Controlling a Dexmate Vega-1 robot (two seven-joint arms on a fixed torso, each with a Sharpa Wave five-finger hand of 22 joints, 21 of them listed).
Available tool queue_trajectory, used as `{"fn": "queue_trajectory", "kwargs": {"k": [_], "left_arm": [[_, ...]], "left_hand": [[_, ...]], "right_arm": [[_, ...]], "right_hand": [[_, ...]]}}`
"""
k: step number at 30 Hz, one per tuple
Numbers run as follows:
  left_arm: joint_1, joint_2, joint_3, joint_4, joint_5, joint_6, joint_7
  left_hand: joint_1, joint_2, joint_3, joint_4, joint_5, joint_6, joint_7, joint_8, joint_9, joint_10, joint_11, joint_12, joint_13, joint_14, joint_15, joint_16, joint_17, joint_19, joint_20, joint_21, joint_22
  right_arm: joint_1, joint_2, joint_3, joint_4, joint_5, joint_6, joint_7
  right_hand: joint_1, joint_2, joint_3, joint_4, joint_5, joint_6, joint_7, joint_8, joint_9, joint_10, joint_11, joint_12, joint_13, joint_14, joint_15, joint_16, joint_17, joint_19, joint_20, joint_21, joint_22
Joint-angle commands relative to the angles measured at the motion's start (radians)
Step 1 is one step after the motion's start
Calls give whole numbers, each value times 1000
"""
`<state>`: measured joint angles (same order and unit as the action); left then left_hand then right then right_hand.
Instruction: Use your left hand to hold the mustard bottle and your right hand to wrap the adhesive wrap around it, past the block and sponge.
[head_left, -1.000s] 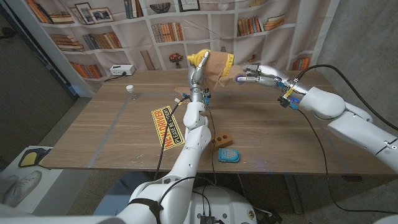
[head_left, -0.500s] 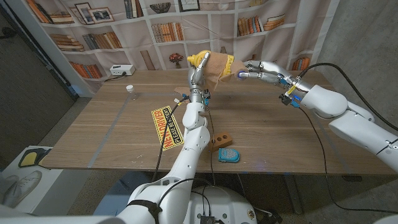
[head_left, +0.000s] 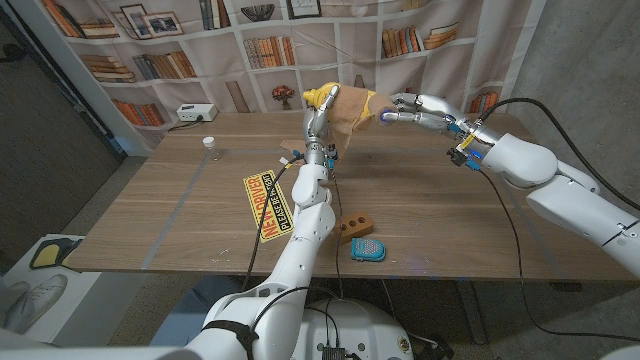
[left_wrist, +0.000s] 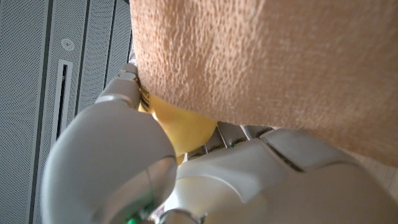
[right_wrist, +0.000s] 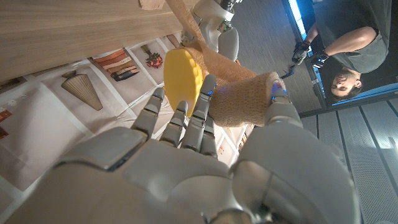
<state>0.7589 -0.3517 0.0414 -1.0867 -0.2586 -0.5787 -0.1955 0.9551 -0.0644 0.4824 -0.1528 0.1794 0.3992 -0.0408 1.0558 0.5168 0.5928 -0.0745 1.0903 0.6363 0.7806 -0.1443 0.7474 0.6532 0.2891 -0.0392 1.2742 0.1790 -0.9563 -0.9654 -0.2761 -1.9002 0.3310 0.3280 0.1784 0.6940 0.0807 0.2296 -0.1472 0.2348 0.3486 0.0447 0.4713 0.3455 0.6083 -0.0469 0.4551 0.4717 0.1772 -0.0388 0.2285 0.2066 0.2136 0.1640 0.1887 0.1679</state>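
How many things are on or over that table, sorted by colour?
Yellow: 2, mustard bottle, sign
Tan: 1, adhesive wrap
Brown: 1, block
Blue: 1, sponge
White: 2, small cap, box
Total: 7

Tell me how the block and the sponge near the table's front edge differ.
Colour: the block is brown, the sponge is blue. Shape: the block is boxy with small dark holes in its top, the sponge is rounded with a pale dotted face. Place: the block lies farther from the table's front edge, the sponge nearer it. Both are small, lie close together beside the left arm, and neither hand touches them.
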Motion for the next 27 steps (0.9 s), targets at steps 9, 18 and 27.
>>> {"fn": "queue_trajectory", "kwargs": {"k": [9, 18, 27], "left_arm": [[-39, 16, 6, 69, 34, -32, -12], [-35, 7, 3, 76, 51, -58, 17], [-36, 0, -7, 88, 63, -91, 63]], "left_hand": [[256, 237, 3, -9, 14, 16, 2, 6, -8, 14, -4, 1, 3, 7, 7, 7, -1, -4, 3, 11, 4], [259, 234, 2, -10, 17, 25, 2, 8, -13, 19, -5, 0, 6, 12, 6, 10, -3, -2, 3, 14, 4], [259, 233, -1, -9, 18, 25, 0, 10, -16, 25, -2, -4, 4, 11, 4, 11, -4, -2, 4, 16, 3]], "right_arm": [[73, 37, -43, 47, -15, 26, 50], [62, 36, -23, 45, -51, 39, 5], [29, 25, 0, 25, -89, 39, -43]], "right_hand": [[4, 7, 6, 2, 7, 109, -103, 2, 4, 6, -2, -3, 2, 5, -44, -2, 5, -1, -5, -2, 2], [4, 6, 6, 1, 7, 108, -103, 1, 4, 6, -2, -4, 2, 4, -43, -2, 5, -3, -1, -2, 2], [5, 4, 6, 0, 7, 109, -104, 0, 4, 7, -4, -4, 2, 3, -44, -3, 4, -4, 3, -2, 2]]}}
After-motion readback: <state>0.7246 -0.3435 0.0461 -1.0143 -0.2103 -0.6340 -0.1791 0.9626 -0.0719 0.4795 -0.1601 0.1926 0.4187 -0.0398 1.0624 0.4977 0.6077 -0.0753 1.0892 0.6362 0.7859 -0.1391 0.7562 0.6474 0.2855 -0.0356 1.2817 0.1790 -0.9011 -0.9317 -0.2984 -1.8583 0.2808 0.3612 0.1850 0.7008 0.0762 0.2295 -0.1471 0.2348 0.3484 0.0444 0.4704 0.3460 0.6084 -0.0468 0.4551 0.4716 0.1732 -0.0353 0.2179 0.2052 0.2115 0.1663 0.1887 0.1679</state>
